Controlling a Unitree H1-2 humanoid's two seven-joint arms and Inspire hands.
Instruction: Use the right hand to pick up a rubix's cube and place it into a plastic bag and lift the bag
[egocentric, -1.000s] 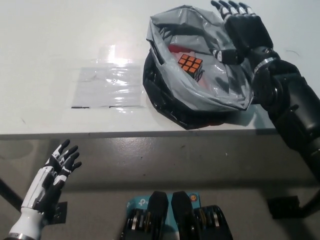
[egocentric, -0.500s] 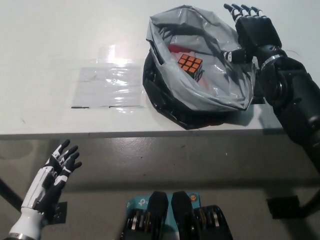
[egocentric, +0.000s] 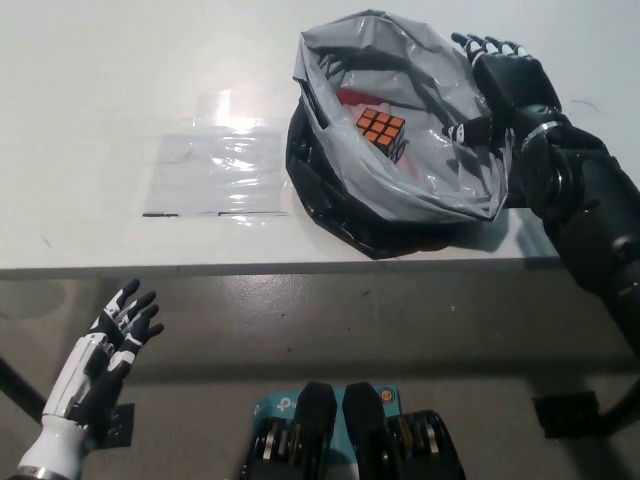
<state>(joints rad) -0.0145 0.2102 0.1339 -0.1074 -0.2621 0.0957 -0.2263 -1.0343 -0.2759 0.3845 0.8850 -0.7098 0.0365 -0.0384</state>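
A Rubik's cube (egocentric: 381, 130), orange face up, lies inside the open grey plastic bag (egocentric: 400, 120) on the white table (egocentric: 120, 80). The bag's black outer side bunches along its near rim. My black right hand (egocentric: 500, 85) is at the bag's far right edge, fingers apart and stretched along the rim, holding nothing. It stands right of the cube, apart from it. My white left hand (egocentric: 115, 335) rests open below the table's front edge at the lower left.
A clear flat plastic sheet (egocentric: 215, 175) lies on the table left of the bag. The table's front edge (egocentric: 250, 268) runs across the middle of the picture, with grey floor below it.
My right hand has slid right and down along the bag's far right edge, staying open. The cube, the bag and my left hand have not moved.
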